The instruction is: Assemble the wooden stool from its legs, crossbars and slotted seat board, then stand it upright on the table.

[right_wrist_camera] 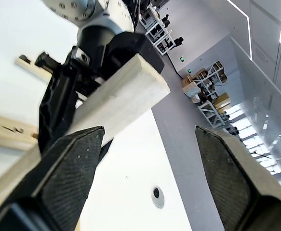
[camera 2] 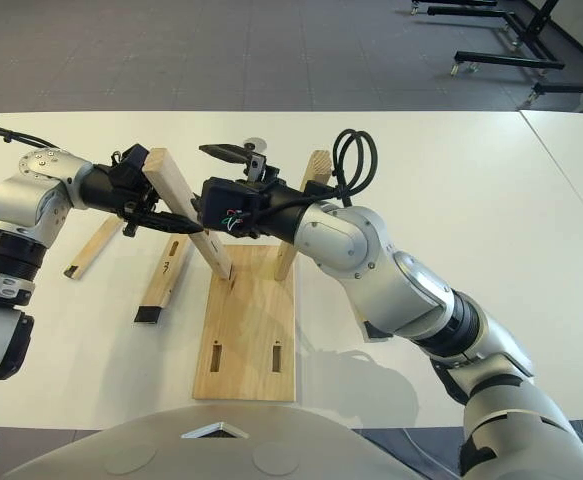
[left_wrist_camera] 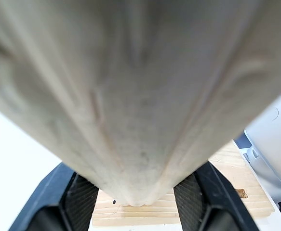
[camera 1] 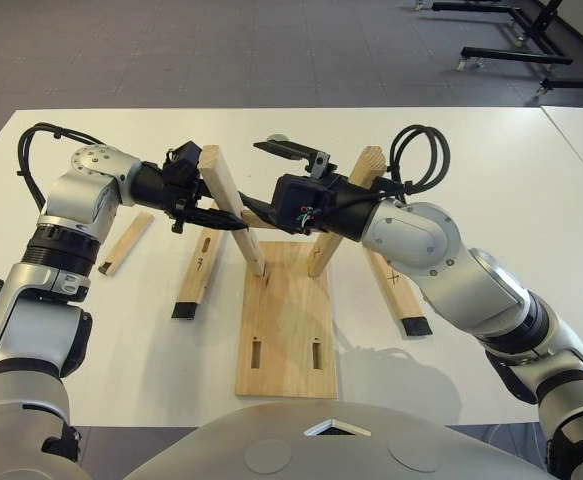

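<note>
Pale, straight-grained wood on the held leg [camera 1: 229, 205] in the black left claw [camera 1: 233, 222] and on the seat board [camera 1: 286, 330] beneath it. Black end caps on the blond loose leg [camera 1: 198, 270] near that claw and the second loose leg [camera 1: 396, 285] behind the right claw [right_wrist_camera: 149, 130]. Black cross-hatched pads [right_wrist_camera: 73, 168]. Plain white bench [camera 1: 531, 250].

no writing, number or label here can be read from where i stand. the nearest thing to it is a small dark scribble [camera 1: 204, 257] on the left-hand leg [camera 1: 193, 285], which lies flat on the surface [camera 1: 491, 180] left of the seat board [camera 1: 286, 335]. there is also a cross-like mark [camera 1: 391, 275] on the right-hand leg [camera 1: 406, 305], lying flat on the board's other side. both are too small to tell as letters or figures.
</note>
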